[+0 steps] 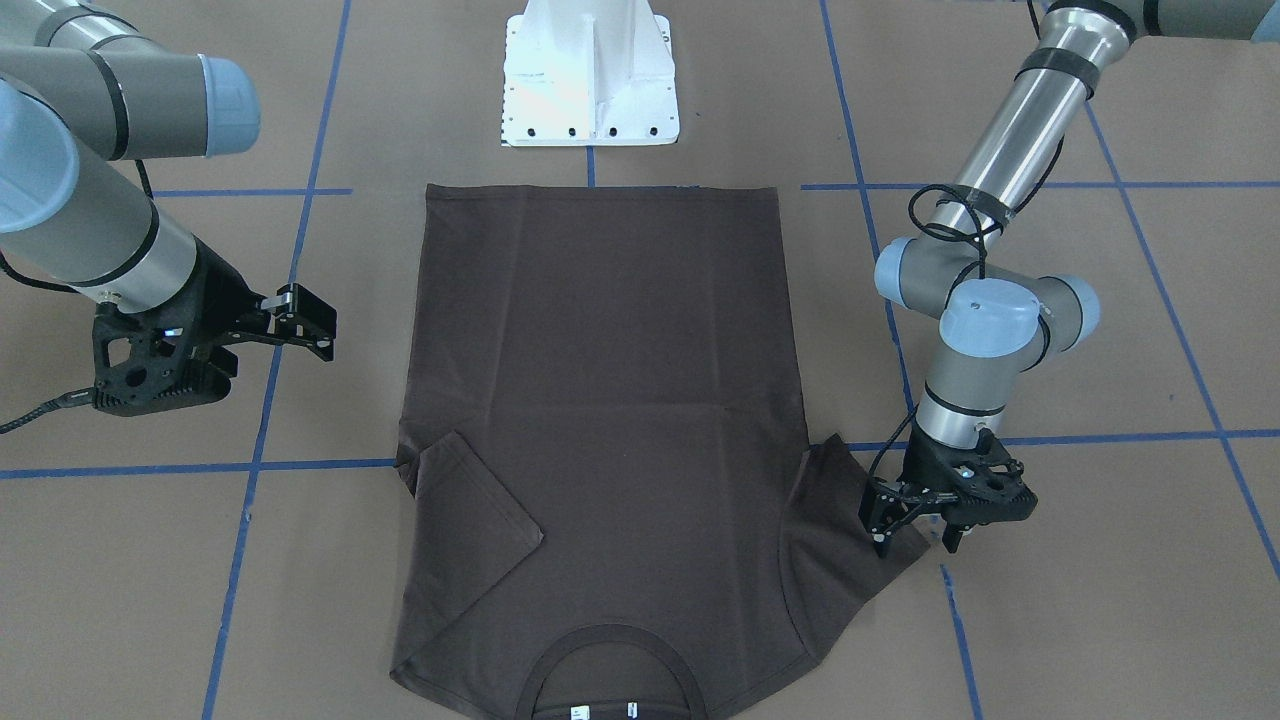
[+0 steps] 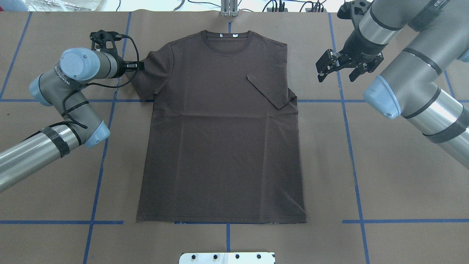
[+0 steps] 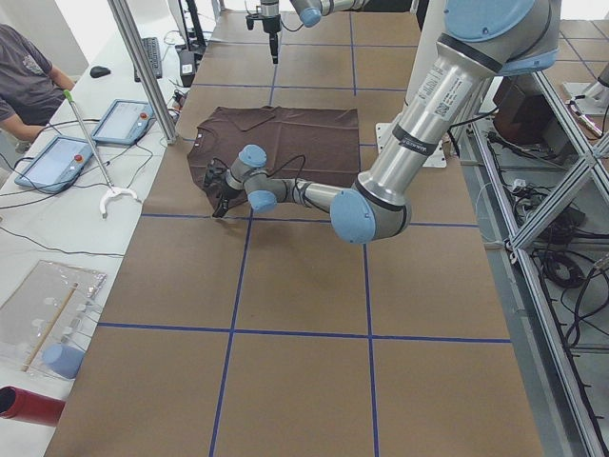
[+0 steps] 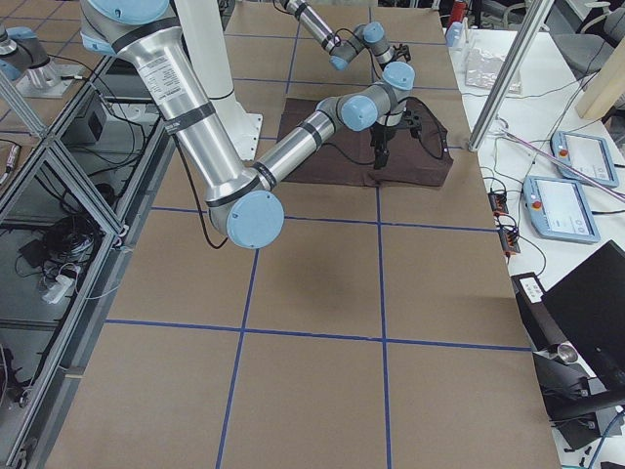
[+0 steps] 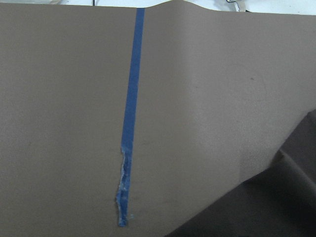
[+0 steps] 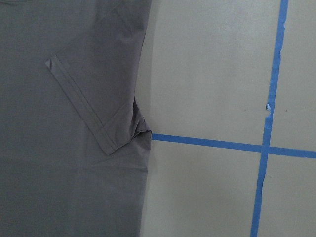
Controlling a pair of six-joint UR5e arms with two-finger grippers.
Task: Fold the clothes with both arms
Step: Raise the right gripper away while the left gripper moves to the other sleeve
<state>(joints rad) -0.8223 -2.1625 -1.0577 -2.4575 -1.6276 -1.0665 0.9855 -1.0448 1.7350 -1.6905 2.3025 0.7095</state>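
Note:
The dark brown T-shirt point(image 2: 220, 139) lies flat on the table, collar point(image 2: 227, 40) away from the robot's base. Its sleeve point(image 2: 269, 90) on my right side is folded in over the body, as the right wrist view also shows point(image 6: 94, 103). The other sleeve point(image 1: 850, 510) lies spread out. My left gripper point(image 1: 915, 540) is low at that sleeve's outer end, fingers apart on either side of the hem. The left wrist view shows only a corner of the sleeve point(image 5: 276, 207). My right gripper point(image 2: 338, 73) hangs open and empty above bare table beside the shirt.
The white pedestal base point(image 1: 590, 80) stands just behind the shirt's hem. Blue tape lines point(image 2: 351, 146) cross the brown table. In the exterior left view a person point(image 3: 29, 86) sits at a side table with tablets point(image 3: 119, 119).

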